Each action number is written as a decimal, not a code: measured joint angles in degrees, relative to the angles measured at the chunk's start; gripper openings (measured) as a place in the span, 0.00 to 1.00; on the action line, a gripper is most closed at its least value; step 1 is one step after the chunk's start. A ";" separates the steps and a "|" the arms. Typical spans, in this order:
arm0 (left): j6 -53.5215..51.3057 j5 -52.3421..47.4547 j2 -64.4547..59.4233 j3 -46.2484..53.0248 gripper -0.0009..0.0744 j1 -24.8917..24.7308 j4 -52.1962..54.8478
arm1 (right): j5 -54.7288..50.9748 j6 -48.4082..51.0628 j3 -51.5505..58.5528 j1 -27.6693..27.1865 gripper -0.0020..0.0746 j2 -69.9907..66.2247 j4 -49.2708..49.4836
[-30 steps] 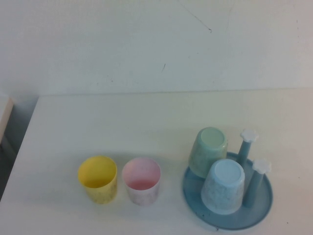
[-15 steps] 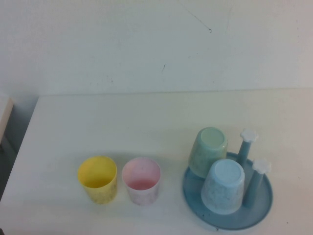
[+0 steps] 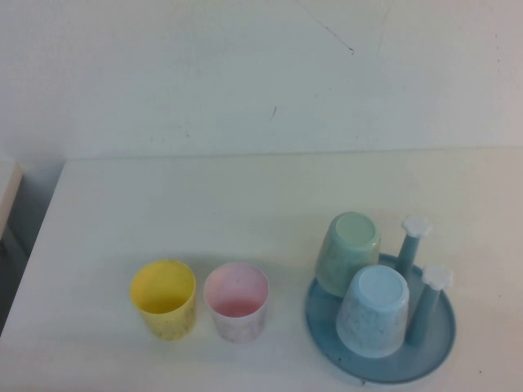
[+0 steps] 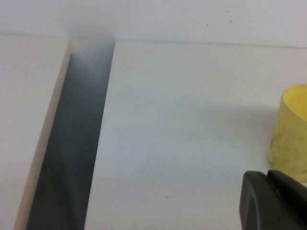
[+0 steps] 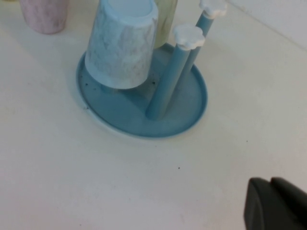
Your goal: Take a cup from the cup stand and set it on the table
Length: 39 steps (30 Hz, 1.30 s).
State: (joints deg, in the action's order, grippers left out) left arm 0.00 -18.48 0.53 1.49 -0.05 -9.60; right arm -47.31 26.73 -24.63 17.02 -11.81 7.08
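Note:
The yellow cup [image 3: 164, 297] stands upright on the white table [image 3: 204, 204], left of the pink cup [image 3: 237, 300]. Its side also shows in the left wrist view [image 4: 289, 129]. The cup stand [image 3: 384, 359] sits at the front right, with a pale green cup [image 3: 348, 250] and a light blue cup [image 3: 374, 309] upside down on pegs and two pegs bare. Neither gripper shows in the high view. My left gripper [image 4: 267, 176] is shut and empty just short of the yellow cup. My right gripper [image 5: 270, 182] is shut and empty, near the stand [image 5: 182, 115].
A dark gap [image 4: 72, 143] separates the table's left edge from a neighbouring surface. A white wall [image 3: 245, 73] rises behind the table. The two bare pegs with white flower caps [image 3: 416, 225] stand on the stand's right side.

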 joint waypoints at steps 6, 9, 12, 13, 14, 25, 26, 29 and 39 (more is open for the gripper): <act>3.23 -0.27 0.00 -0.08 0.01 -1.94 5.70 | 0.00 0.00 0.00 0.00 0.02 0.00 0.00; 3.44 -0.27 0.00 -0.08 0.01 -2.44 6.39 | 0.00 0.00 0.00 0.00 0.02 0.00 0.00; 3.44 -0.38 0.00 -0.12 0.01 -2.44 6.65 | 0.00 0.00 0.00 0.00 0.02 0.00 0.00; 3.44 -0.47 0.00 -0.12 0.01 -2.44 6.76 | 0.00 0.00 0.00 0.00 0.02 0.00 0.00; 3.44 -0.47 0.00 -0.21 0.01 -2.44 6.75 | 0.00 0.00 0.00 0.00 0.02 0.00 0.00; 3.57 -0.60 0.00 -0.21 0.01 -2.44 6.87 | 0.00 -0.13 0.00 0.00 0.02 0.00 0.00; 3.57 -0.60 0.00 -0.21 0.01 -2.44 6.87 | 0.00 -0.13 0.00 0.00 0.02 0.00 0.00; 3.57 -0.60 0.00 -0.21 0.01 -2.44 6.87 | 0.00 -0.13 0.00 0.00 0.02 0.00 0.00; 3.76 -0.60 0.00 -0.21 0.01 -2.44 6.87 | 17.15 -2.18 5.24 -1.96 0.02 0.00 -4.04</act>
State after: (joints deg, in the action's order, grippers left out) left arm 3.76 -19.07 0.53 1.27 -2.49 -2.72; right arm -30.16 24.55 -19.40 15.05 -11.81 3.04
